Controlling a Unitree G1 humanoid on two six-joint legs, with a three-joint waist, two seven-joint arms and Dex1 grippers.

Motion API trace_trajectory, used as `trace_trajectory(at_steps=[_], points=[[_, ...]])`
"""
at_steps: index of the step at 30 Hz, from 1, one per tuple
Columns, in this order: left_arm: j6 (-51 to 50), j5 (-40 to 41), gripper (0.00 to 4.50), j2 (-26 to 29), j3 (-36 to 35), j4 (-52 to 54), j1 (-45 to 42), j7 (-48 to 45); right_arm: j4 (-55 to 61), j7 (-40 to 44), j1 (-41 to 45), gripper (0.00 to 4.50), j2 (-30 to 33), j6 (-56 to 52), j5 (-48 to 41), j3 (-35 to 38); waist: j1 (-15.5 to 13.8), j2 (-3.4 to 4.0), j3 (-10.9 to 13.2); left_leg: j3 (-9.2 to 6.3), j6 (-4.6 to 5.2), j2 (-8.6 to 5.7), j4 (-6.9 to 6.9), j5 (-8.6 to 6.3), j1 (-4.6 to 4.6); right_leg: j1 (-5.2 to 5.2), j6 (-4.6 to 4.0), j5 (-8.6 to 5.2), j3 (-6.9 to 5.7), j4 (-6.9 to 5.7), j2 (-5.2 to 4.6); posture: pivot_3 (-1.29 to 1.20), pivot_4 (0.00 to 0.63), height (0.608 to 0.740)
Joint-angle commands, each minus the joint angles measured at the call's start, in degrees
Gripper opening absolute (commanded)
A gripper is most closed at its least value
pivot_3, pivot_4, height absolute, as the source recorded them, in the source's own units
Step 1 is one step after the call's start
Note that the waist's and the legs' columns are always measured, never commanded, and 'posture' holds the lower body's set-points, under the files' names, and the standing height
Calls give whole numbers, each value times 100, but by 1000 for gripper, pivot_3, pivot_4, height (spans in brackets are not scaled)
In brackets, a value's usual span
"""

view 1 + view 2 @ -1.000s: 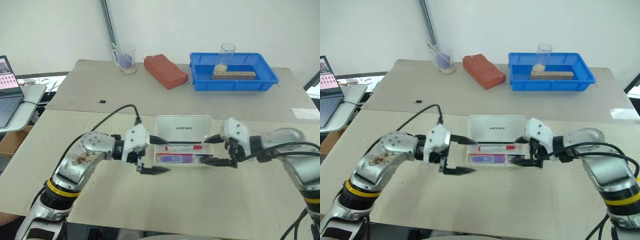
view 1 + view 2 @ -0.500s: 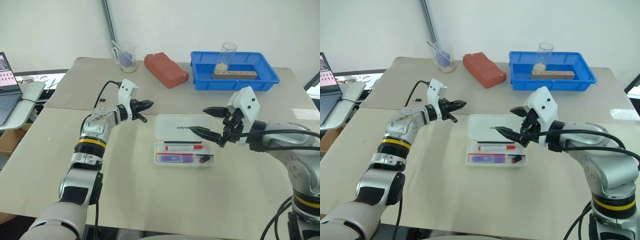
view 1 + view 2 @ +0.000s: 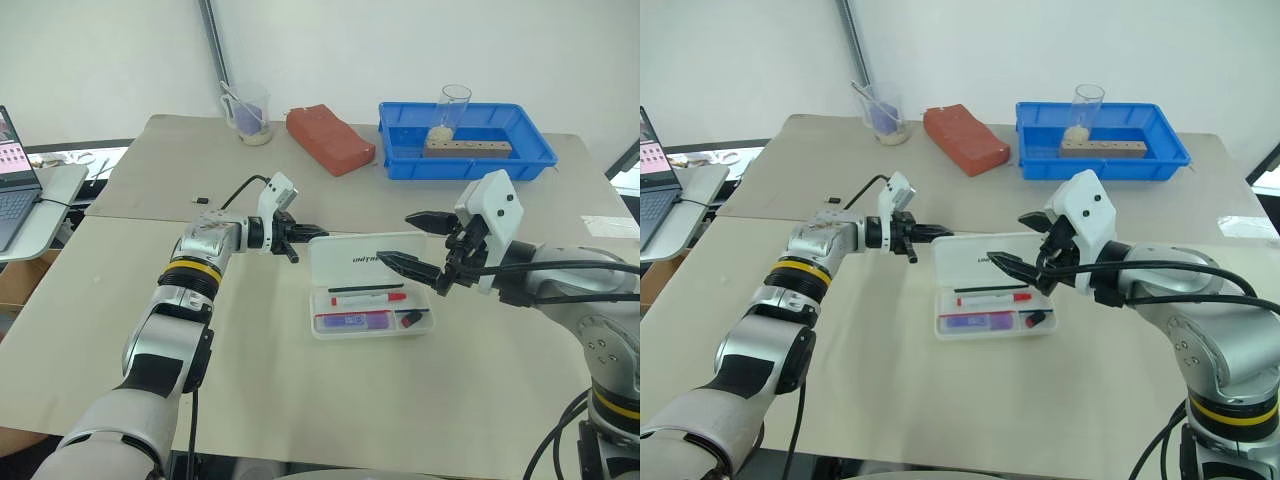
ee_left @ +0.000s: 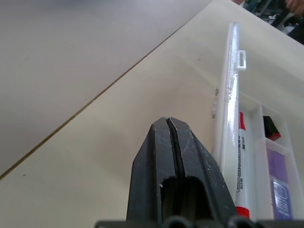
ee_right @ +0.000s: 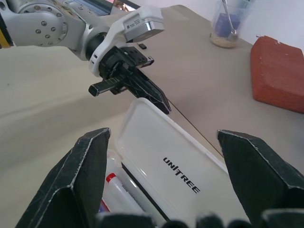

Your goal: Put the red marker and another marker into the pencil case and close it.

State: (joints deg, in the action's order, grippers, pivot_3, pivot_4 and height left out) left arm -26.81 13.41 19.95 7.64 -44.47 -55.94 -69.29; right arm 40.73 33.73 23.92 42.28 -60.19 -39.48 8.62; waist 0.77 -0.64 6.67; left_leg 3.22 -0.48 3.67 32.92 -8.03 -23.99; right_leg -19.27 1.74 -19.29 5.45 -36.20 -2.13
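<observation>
The pencil case (image 3: 424, 302) lies open mid-table, its lettered lid (image 3: 366, 258) behind the tray. Inside lie the red marker (image 3: 368, 298) and, in front of it, the purple marker (image 3: 352, 321). My left gripper (image 3: 306, 232) is shut and empty. It points along the table at the lid's left rear corner; whether it touches I cannot tell. In the left wrist view the shut fingers (image 4: 167, 142) sit beside the lid's edge (image 4: 230, 85). My right gripper (image 3: 396, 238) hovers open above the lid's right end, nothing between its fingers (image 5: 83, 175).
A small dark red-tipped cap (image 3: 408, 320) sits in the case's right compartment. At the table's back stand a blue tray (image 3: 400, 160) with a glass, a red brick-like block (image 3: 330, 140) and a cup (image 3: 247, 115). A laptop (image 3: 15, 175) is at the far left.
Both grippers moved away from the case's front. The left one swung to the left, then moved in toward the lid's left rear corner, and is now shut. The right one rose above the lid.
</observation>
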Motion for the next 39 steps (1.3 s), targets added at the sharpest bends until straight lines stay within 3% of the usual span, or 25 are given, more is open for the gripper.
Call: trace_trajectory(at_steps=[1, 6, 9, 15, 19, 20, 21, 29, 32, 38, 39], points=[[-500, 298, 20, 315, 262, 1593, 390, -790, 231, 382, -146, 3952, 493, -176, -394, 281, 3, 5, -2, 1, 0, 1, 0, 0, -3, -1, 0, 0, 1, 1, 0, 0, 150, 740], [-52, -104, 20, 562, 889, 2972, 1279, -795, 338, 1199, -818, 3952, 1323, -100, -781, 419, -9, 10, -5, 2, 0, 4, -1, 0, 4, 14, -3, 0, 1, 10, -1, 0, 150, 740], [430, -480, 20, 603, 1219, 3384, 1665, -576, 298, 1371, -1366, 3952, 1600, 276, -425, 289, -6, 6, -3, 1, 0, 6, 2, 0, 7, 15, -5, 1, 1, 8, 0, 0, 150, 740], [1286, -1152, 20, 590, 1725, 3469, 1979, -201, -216, 1168, -1845, 3952, 1440, 1173, 532, -167, -4, -11, 7, 2, 1, 5, 10, 0, 6, 14, -4, 1, 5, 9, -1, 0, 150, 740], [1594, -1059, 20, 518, 1450, 3446, 1947, 43, -514, 1235, -1866, 3952, 1393, 1430, 734, -165, -8, -3, 2, 3, 1, 5, 11, 0, 6, 13, -3, 1, 6, 9, 0, 0, 150, 740], [1637, -984, 541, 529, 1323, 3489, 1931, 85, -590, 1280, -1859, 3952, 1401, 1482, 746, -142, -6, -3, 3, 3, 1, 5, 11, 0, 6, 13, -3, 1, 6, 8, 0, 0, 150, 740], [1482, -819, 729, 577, 1136, 3612, 1928, 91, -687, 1356, -1831, 3952, 1426, 1546, 757, -122, -4, -5, 4, 3, 1, 5, 11, 0, 6, 13, -3, 1, 6, 8, 0, 0, 150, 740], [466, 114, 4461, 939, 0, 4631, 2176, 458, -1427, 1702, -1288, 3952, 1498, 1771, 809, -102, 15, -1, 3, 4, 1, 8, 10, 0, 7, 13, -2, 0, 6, 5, 3, 0, 150, 740], [-92, 491, 4461, 723, 30, 4985, 2196, 562, -1621, 1771, -1027, 3952, 1491, 1732, 784, -133, -31, 0, 3, 4, 1, 6, 11, 0, 13, 21, -1, 0, 5, 5, 2, 0, 150, 740], [135, 161, 4461, 454, 614, 4615, 2049, 610, -1420, 2113, -914, 3952, 1680, 1371, 341, 69, -67, -2, 4, 5, 0, 4, 23, 0, 10, 25, 0, 1, 5, 6, -1, 0, 150, 740], [161, 151, 4233, 432, 675, 4581, 2042, 585, -1355, 2125, -938, 3952, 1715, 1328, 300, 91, -59, 0, 4, 5, 0, 4, 21, 0, 10, 24, -1, 1, 5, 6, -1, 0, 150, 740]])
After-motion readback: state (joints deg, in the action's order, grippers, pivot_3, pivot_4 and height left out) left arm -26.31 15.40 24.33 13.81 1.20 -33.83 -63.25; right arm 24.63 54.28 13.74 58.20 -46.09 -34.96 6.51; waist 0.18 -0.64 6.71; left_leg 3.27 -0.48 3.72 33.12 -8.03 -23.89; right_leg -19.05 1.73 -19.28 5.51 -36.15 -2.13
